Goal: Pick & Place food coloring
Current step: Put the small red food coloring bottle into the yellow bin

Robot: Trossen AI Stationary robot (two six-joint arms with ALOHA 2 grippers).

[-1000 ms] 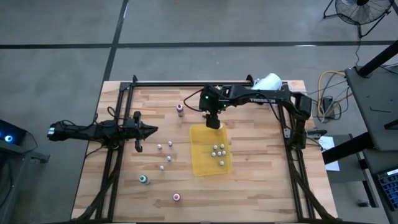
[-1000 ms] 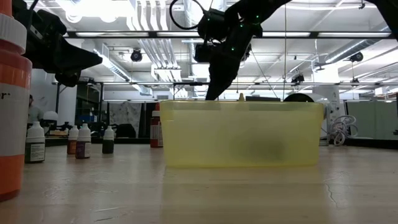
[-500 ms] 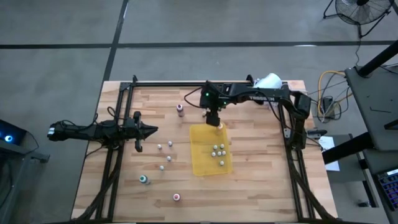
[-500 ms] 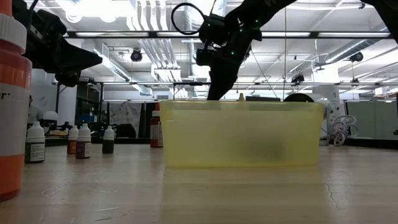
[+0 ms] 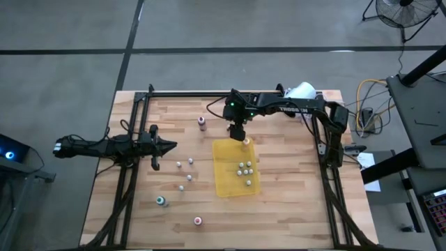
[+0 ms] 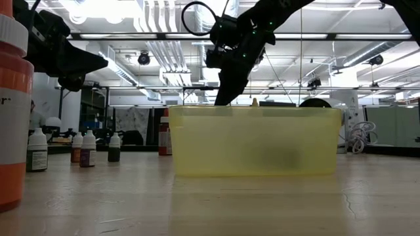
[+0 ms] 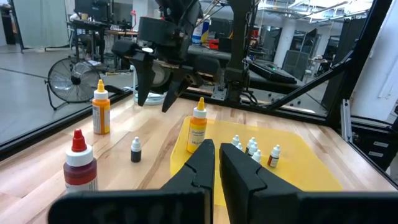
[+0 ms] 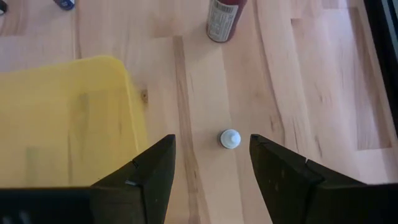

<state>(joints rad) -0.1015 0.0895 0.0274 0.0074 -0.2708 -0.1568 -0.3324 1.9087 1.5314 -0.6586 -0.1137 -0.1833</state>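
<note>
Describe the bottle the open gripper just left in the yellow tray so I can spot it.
Find the yellow tray mid-table. At its far edge, just below the open right gripper, stands an orange-yellow bottle. It is taller than the small white-capped bottles clustered in front of it.

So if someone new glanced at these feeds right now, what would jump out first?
Probably the yellow tray mid-table, with a cluster of small bottles inside and an orange-yellow bottle standing at its far edge. Next, the right gripper hanging open above that far edge, over the bare wood beside it. The left gripper waits shut at the table's left, loose small bottles between it and the tray.
</note>
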